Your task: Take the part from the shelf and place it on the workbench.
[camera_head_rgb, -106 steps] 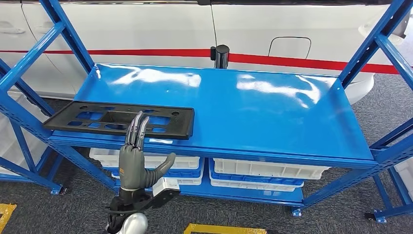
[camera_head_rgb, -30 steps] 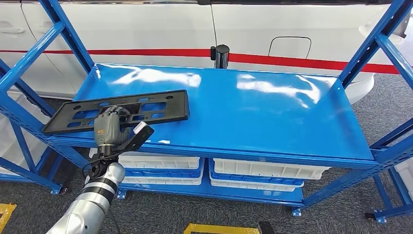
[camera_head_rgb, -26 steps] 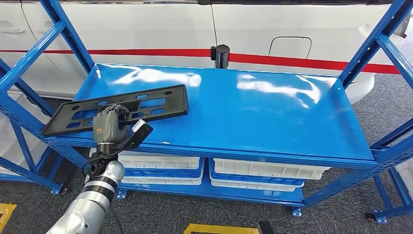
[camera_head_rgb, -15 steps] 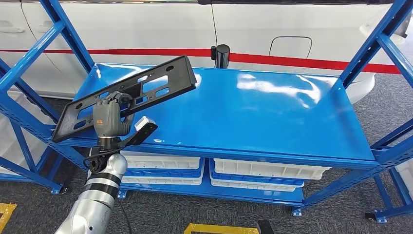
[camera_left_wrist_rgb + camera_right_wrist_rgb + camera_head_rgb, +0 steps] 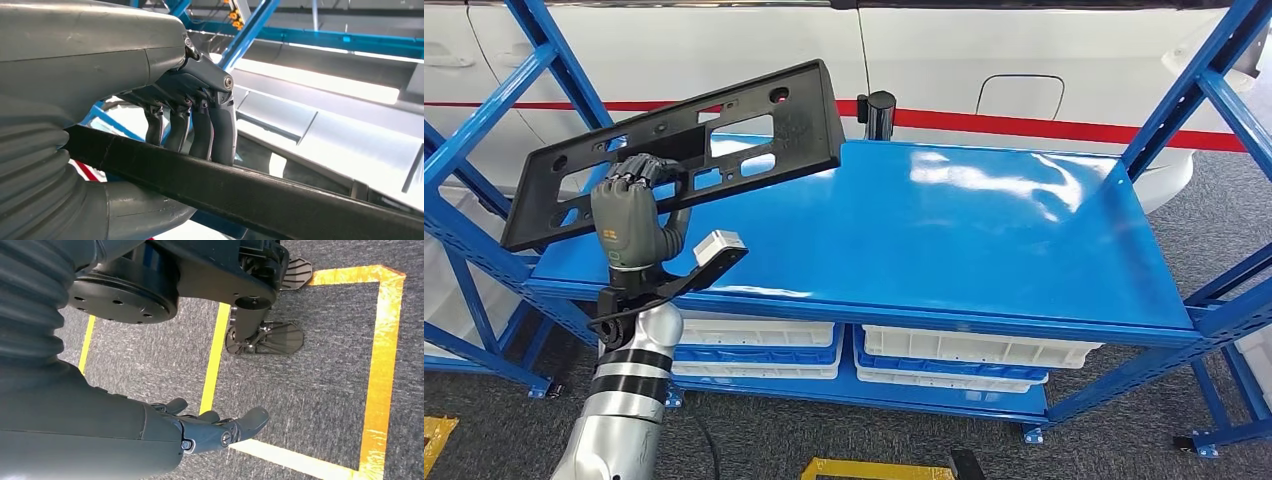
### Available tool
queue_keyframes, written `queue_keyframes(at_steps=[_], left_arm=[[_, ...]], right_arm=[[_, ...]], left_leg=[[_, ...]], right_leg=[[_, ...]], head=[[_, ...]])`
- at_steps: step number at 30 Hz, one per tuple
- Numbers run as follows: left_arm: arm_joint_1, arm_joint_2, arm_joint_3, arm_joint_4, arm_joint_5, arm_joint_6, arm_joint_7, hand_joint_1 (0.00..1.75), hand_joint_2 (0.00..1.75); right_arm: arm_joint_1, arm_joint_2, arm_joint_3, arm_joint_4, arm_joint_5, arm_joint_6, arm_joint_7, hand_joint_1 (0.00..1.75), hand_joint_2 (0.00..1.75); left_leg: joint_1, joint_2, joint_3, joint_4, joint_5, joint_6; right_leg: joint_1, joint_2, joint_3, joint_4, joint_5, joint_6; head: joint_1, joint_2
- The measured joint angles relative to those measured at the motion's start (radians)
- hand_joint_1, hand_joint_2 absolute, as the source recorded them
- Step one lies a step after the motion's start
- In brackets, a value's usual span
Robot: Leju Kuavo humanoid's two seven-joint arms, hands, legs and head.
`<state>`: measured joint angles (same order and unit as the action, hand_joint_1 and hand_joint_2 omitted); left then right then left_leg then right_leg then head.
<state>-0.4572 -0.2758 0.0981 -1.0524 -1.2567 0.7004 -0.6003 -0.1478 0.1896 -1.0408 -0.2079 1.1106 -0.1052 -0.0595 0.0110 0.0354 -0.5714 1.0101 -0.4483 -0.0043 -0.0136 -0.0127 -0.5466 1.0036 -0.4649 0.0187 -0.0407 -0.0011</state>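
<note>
A: Where is the flat black plastic panel with rectangular cut-outs [image 5: 679, 148]?

B: It's off the glossy blue metal shelf [image 5: 944, 230] and in the air above the shelf's left end, tilted so the far end sits higher than the near one. The left hand [image 5: 629, 215] has it by the lower long edge, a little left of the panel's middle.

A: Is the grip firm?

B: The left wrist view shows the dark fingers [image 5: 220, 127] curled over the panel's edge, with the thumb below it. So the hand is clamped on the panel, though a little off the middle, and a good length sticks out to both sides.

A: What about the other arm?

B: The right hand [image 5: 210, 430] hangs over grey carpet marked with yellow tape [image 5: 215, 352]. Its fingers are loosely apart and it holds nothing.

A: Which step are we at, then?

B: I'd say the pick-up is done and the carry is about to start. No table appears in any view, so the next move likely means turning or walking away from the shelf. The panel has to clear the blue upright posts [image 5: 559, 65], and the slightly off-centre hold could let it swing or slip.
</note>
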Motion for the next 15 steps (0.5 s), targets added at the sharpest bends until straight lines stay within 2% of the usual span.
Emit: queue_keyframes(at_steps=[5,11,13,15], left_arm=[[0.001,-0.002,-0.011,-0.023,-0.01,0.0,0.022,1.75,1.75],[0.001,0.003,-0.023,-0.025,-0.034,0.0,0.038,1.75,1.75],[0.001,0.005,-0.025,-0.029,-0.045,0.0,0.042,1.75,1.75],[0.0,0.005,-0.03,-0.033,-0.053,0.0,0.045,1.75,1.75]], right_arm=[[-0.001,0.001,0.0,0.0,0.0,0.0,0.0,0.0,1.75],[-0.004,0.005,-0.001,0.0,0.001,0.0,0.0,0.0,1.75],[-0.006,0.007,-0.001,0.0,0.001,0.0,0.0,0.0,1.75],[-0.006,0.008,-0.001,0.0,0.001,0.0,0.0,0.0,1.75]], left_leg=[[-0.001,0.0,-0.001,0.003,-0.001,0.001],[-0.003,-0.001,-0.008,0.012,-0.005,0.01],[-0.001,-0.001,-0.007,0.004,0.003,0.02],[0.005,0.002,-0.003,-0.014,0.019,0.034]], right_leg=[[-0.002,0.0,0.0,-0.001,0.001,0.001],[-0.005,0.0,0.0,-0.002,0.004,0.006],[-0.004,0.0,0.0,-0.006,0.007,0.014],[-0.003,0.003,-0.014,0.017,-0.011,0.019]], head=[[0.0,0.0],[0.0,0.0],[0.0,0.0],[0.001,0.0]])
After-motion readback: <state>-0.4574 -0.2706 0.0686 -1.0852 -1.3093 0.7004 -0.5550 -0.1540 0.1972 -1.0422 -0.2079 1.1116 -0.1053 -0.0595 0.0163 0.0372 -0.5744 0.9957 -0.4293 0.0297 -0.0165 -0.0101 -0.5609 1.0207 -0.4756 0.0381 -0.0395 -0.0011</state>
